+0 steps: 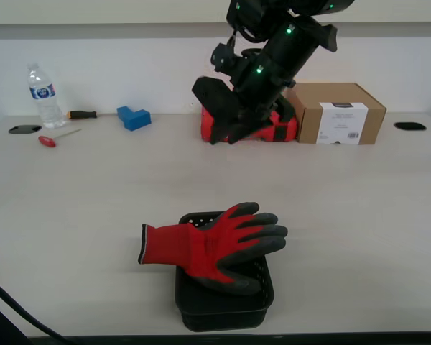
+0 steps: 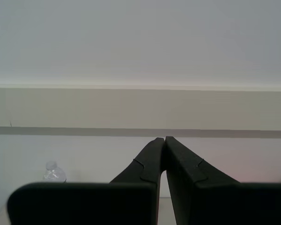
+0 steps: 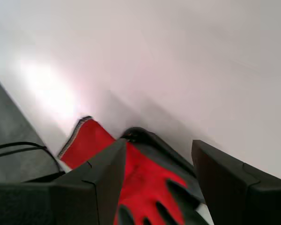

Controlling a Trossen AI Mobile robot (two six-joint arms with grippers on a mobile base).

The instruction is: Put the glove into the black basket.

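Observation:
The red glove point(image 1: 215, 248) with dark grey palm and fingertips lies across the top of the black basket point(image 1: 226, 305) near the table's front edge. Its cuff hangs over the basket's side toward the exterior view's left. My first gripper point(image 1: 226, 118) is open and empty, raised well above and behind the glove. In the first wrist view its jaws point(image 3: 159, 150) frame the glove point(image 3: 140, 183) and the basket's rim point(image 3: 140, 135). My second gripper point(image 2: 165, 139) is shut on nothing and points at the wall; it does not show in the exterior view.
A red tool case point(image 1: 284, 129) and a cardboard box point(image 1: 341, 111) stand at the back behind the first arm. A water bottle point(image 1: 43, 93), a red-handled screwdriver point(image 1: 54, 138) and a blue block point(image 1: 133, 117) lie at the back left. A cable point(image 1: 14, 309) runs past the front left corner.

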